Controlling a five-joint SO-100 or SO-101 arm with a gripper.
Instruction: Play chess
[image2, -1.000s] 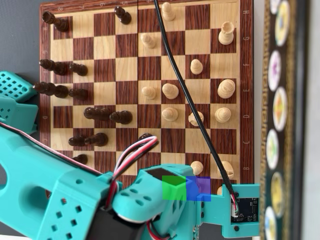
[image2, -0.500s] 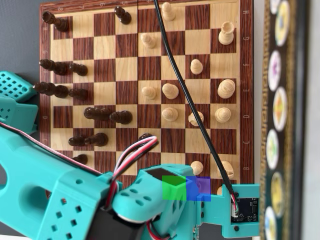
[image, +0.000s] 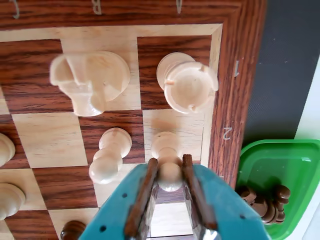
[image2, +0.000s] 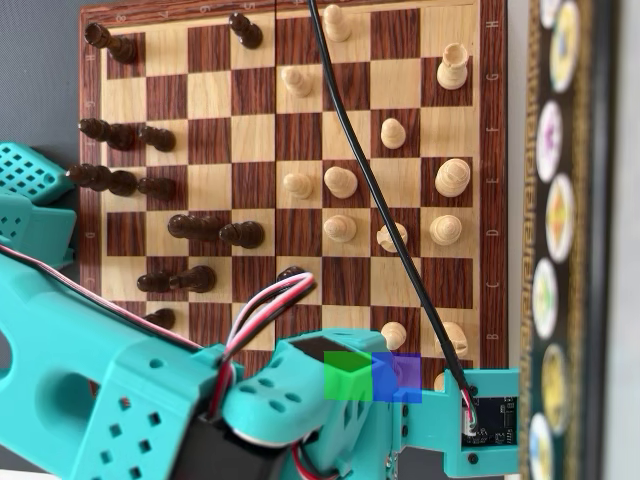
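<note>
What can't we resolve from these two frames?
- Wrist view: whether the gripper actually clamps the white pawn; the fingers flank it, contact unclear.
- Wrist view: dark pieces in the green tray are partly hidden; count unknown.
- Overhead view: the arm hides the board's bottom rows and the gripper.
- Overhead view: the black cable crosses several squares.
</note>
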